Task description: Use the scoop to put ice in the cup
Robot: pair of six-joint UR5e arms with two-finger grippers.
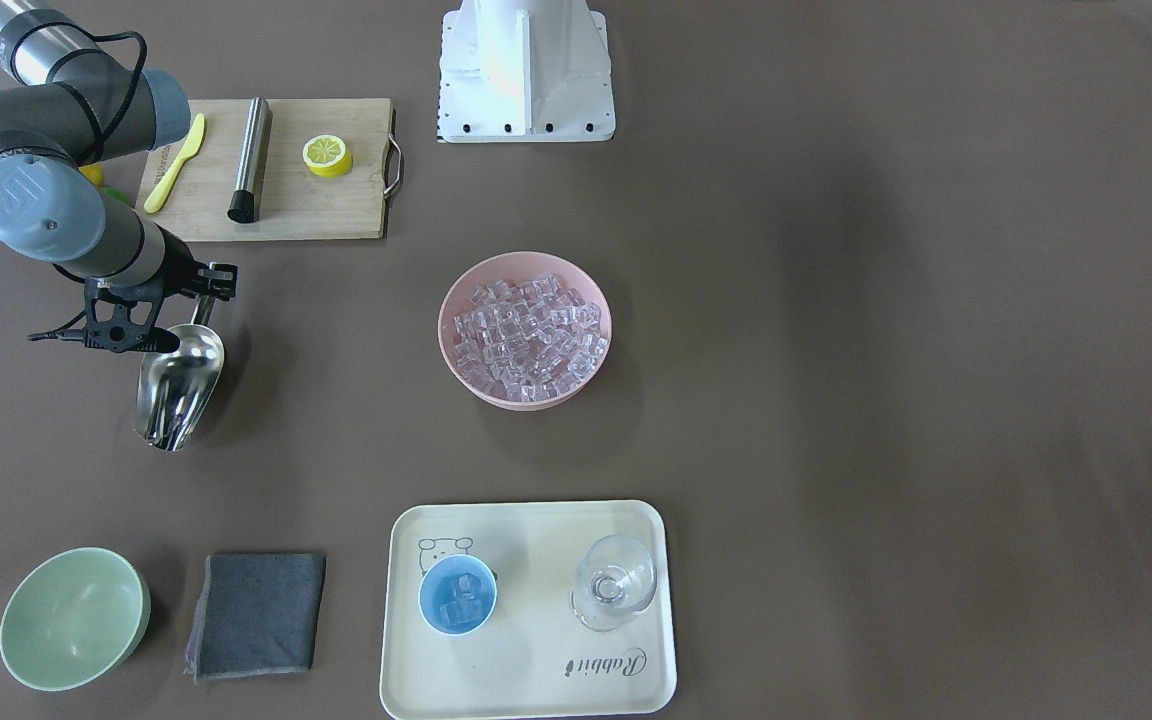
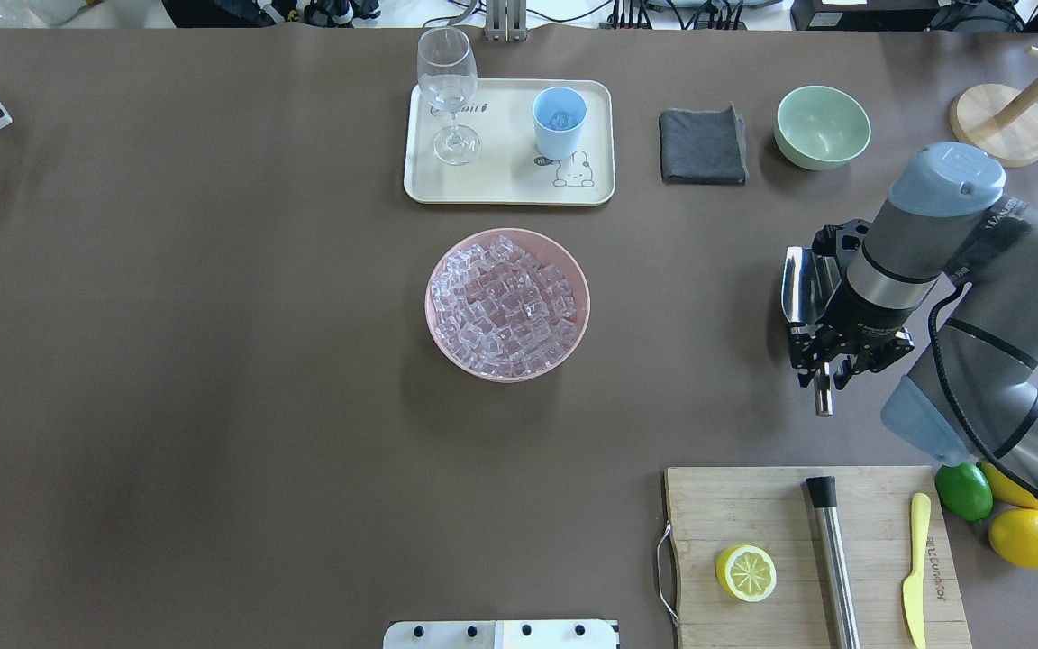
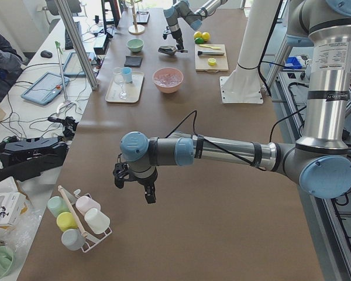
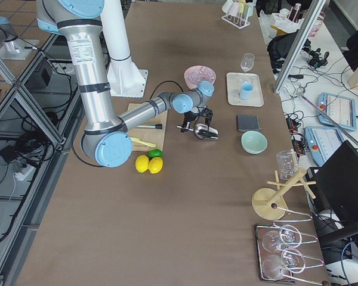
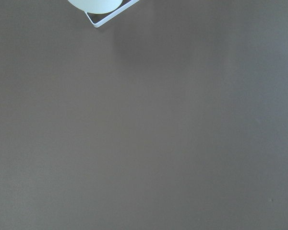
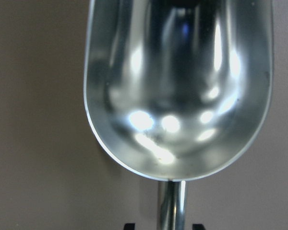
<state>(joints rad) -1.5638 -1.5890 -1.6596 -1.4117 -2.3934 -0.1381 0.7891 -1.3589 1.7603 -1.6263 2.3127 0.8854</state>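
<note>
The steel scoop lies empty on the table at my right; its trough fills the right wrist view. My right gripper is over its rod handle and open, one jaw on each side with small gaps showing. The light-blue cup stands on the cream tray and holds a few ice cubes. Many more ice cubes fill the pink bowl at the table's middle. My left gripper hangs over bare table far to the left; it is open.
A clear stemmed glass shares the tray. A grey cloth and a pale green bowl lie beside it. A cutting board holds a steel cylinder, a lemon half and a yellow knife.
</note>
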